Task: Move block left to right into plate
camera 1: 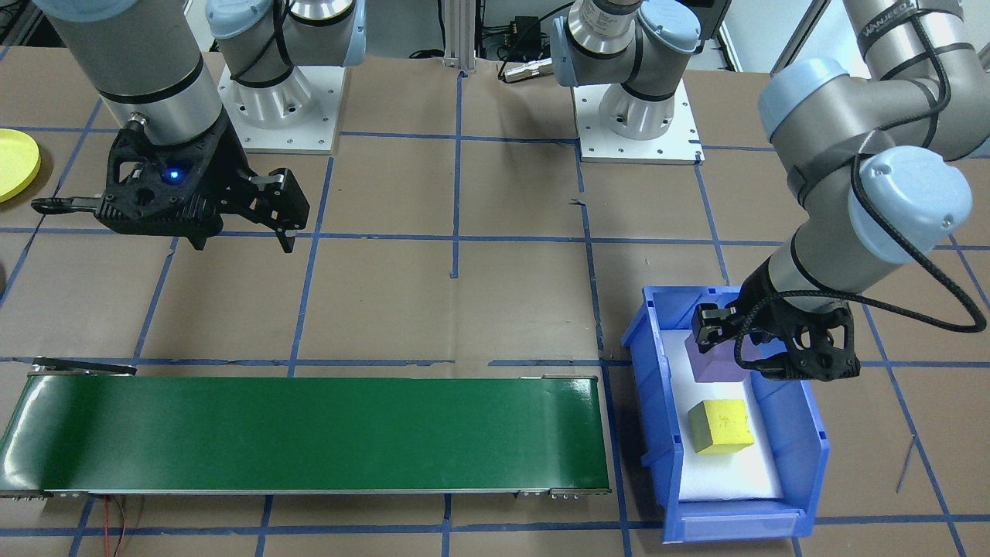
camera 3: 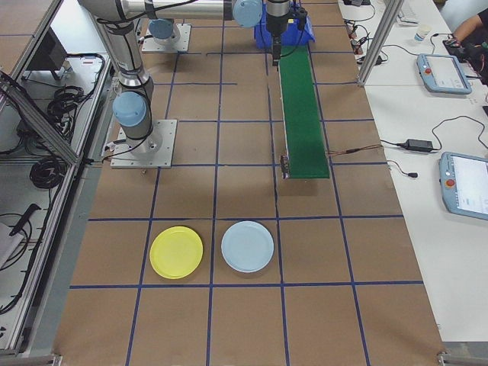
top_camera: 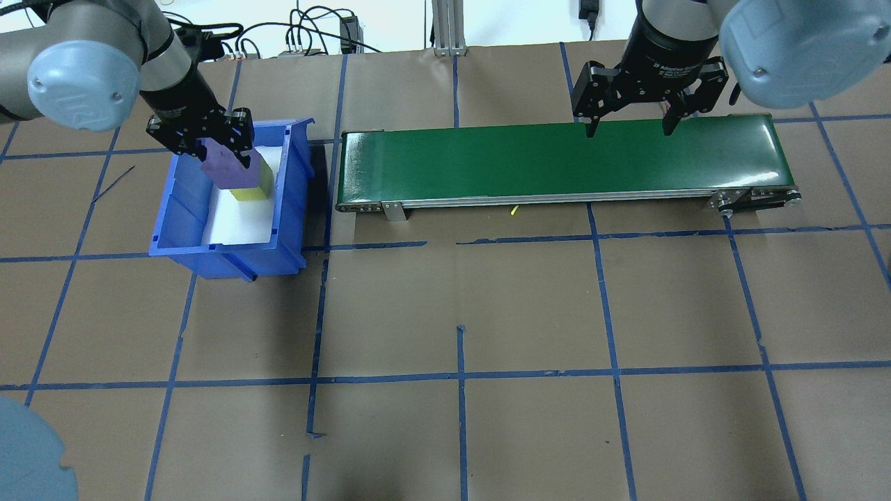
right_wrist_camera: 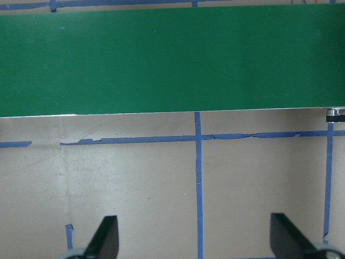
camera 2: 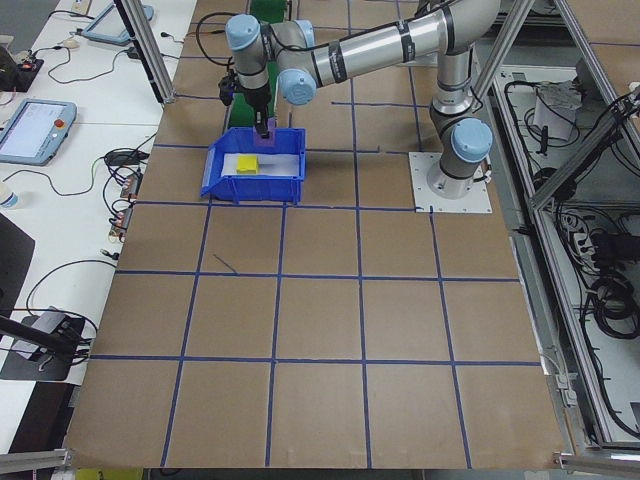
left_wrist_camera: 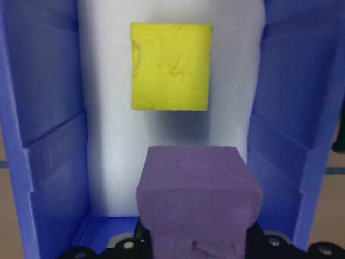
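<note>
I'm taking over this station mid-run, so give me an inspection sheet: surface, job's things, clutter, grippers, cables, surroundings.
Surface: brown table with a grid of blue tape lines; some tape is torn.
Job's things: purple block held over the blue bin; yellow block lies on the bin's white liner; green conveyor bare; yellow plate empty.
Clutter: pale blue plate beside the yellow one, empty.
Grippers: left gripper shut on the purple block; right gripper open, fingers wide apart up by the conveyor's long edge.
Cables: black cable looped along the left arm; wires behind the bases.
Surroundings: handheld control tablets on side benches.
</note>
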Robot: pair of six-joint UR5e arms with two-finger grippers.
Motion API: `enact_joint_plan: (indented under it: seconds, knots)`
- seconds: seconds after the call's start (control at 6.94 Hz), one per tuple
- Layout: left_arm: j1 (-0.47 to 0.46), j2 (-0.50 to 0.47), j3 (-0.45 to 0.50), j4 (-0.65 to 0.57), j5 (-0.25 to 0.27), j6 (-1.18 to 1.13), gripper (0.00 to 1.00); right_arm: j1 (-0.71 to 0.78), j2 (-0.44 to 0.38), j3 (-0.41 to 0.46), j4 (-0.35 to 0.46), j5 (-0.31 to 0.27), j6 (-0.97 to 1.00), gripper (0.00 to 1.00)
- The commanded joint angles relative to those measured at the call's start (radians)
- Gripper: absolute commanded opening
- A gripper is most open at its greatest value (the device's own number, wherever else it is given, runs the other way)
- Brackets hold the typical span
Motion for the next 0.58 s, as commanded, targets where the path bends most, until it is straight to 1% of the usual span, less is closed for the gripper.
enact_joint_plan:
  seconds: [0.0, 0.14, 0.29, 0.43]
  knots:
    - [-0.107, -0.041, 0.056, 0.035, -0.001, -0.104, 0.27, 0.000, 0.000, 0.000, 0.000, 0.000, 0.000, 1.00]
    - [-0.157, -0.091, 0.056, 0.193, -0.016, -0.103, 0.27, 0.000, -0.001, 0.000, 0.000, 0.001, 0.000, 1.00]
    - [-0.194, -0.137, 0.056, 0.283, -0.033, -0.104, 0.26, 0.000, -0.001, 0.000, 0.000, 0.001, 0.000, 1.00]
    - [-0.219, -0.163, 0.056, 0.291, -0.035, -0.103, 0.26, 0.000, 0.000, 0.000, 0.000, 0.001, 0.000, 1.00]
